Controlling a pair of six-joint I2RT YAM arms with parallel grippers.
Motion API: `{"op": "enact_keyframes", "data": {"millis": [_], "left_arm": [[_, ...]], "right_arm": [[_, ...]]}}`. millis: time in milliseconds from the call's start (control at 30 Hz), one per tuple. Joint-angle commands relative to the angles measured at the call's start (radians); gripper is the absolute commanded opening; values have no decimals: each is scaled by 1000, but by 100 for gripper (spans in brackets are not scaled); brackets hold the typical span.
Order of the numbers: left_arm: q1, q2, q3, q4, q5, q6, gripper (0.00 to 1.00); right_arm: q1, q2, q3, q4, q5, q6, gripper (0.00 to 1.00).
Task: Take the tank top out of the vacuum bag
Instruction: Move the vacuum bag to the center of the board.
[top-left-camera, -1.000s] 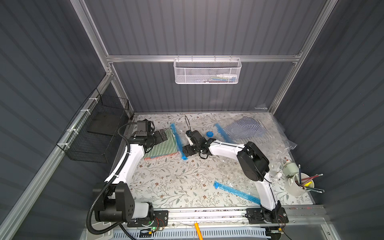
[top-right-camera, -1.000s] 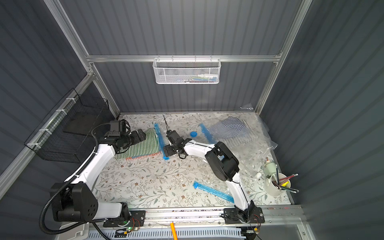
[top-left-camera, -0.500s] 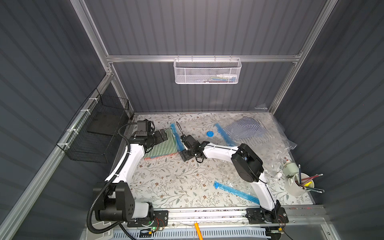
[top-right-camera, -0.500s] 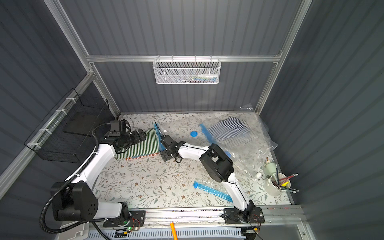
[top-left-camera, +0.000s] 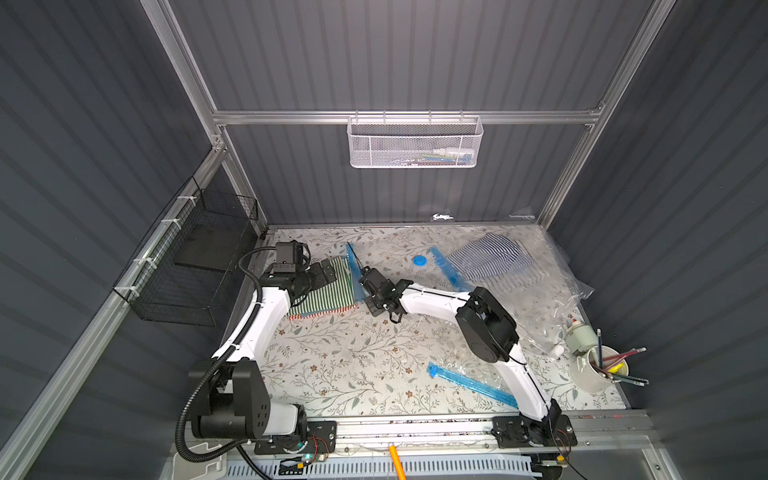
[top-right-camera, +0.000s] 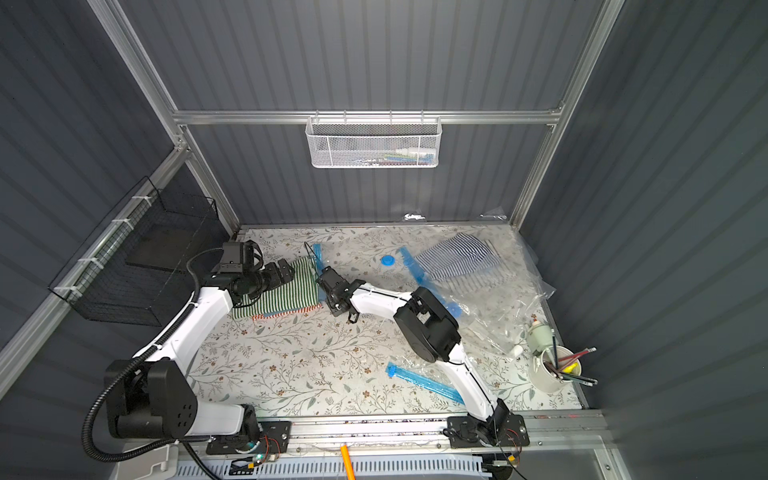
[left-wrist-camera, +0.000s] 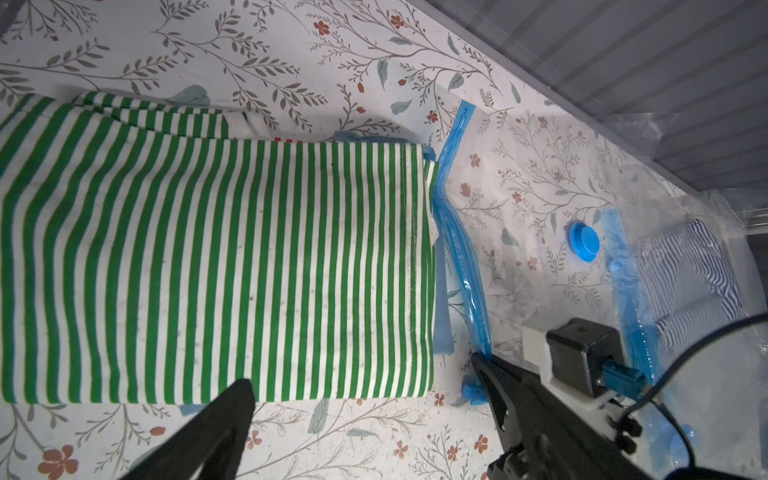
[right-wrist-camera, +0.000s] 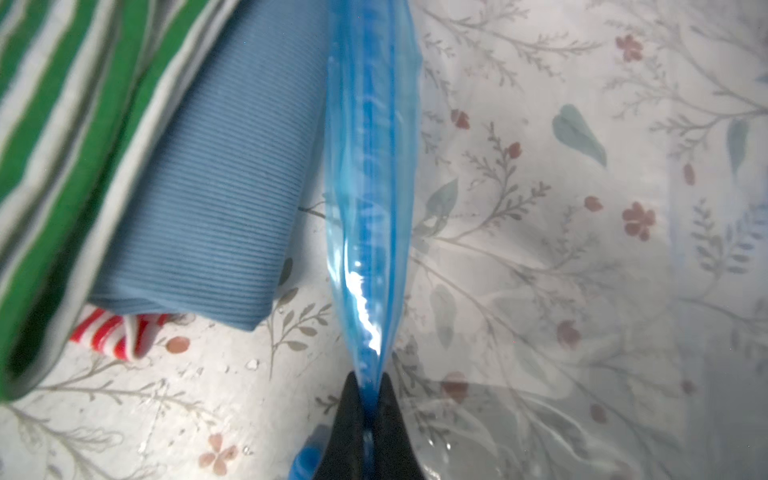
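Floral-printed worktop (top-left-camera: 340, 365) between dark ribbed walls carries three clear plastic bags, each edged with a blue zip strip. The right end effector (right-wrist-camera: 366, 388) is pressed together, pinching the near end of the leftmost strip (right-wrist-camera: 365, 187), which is glossy and crumpled. Its slack bag (right-wrist-camera: 582, 291) spreads flat to the right, with a round blue cap (top-left-camera: 419, 260) on it. The left end effector (top-left-camera: 323, 272) is spread wide and holds nothing, poised over the far-left stack; one black finger (left-wrist-camera: 224, 415) shows at the stack's edge. The stack is three folded cloths outside that bag, just left of the pinched strip: a green-striped top (left-wrist-camera: 216, 270) uppermost, a ribbed blue cloth (right-wrist-camera: 216, 187) beneath, a red-striped cloth (right-wrist-camera: 112, 332) lowest. At far right a navy-striped top (top-left-camera: 490, 259) lies inside another bag.
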Motion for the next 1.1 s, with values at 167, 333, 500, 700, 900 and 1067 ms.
{"op": "enact_keyframes", "data": {"millis": [167,333,500,700,900,1067], "left_arm": [[0,18,-25,26,64,-12,100],[0,31,-26,49,93,-18,100],[-1,35,-35,67,116,-20,100],[-2,25,-43,78,116,-20,100],[-8,24,-44,90,133,-25,100],[-16,25,-54,106,134,-31,100]], "right_arm": [[-87,-110,-34,-52,5,11,0],[-148,-181,21,-73,212,-129,0],[-212,-197,-11,49,531,-427,0],[-256,-279,-261,642,721,-995,0],[-304,-220,-363,1494,797,-1743,0],[-336,-268,-460,1592,804,-1779,0]]}}
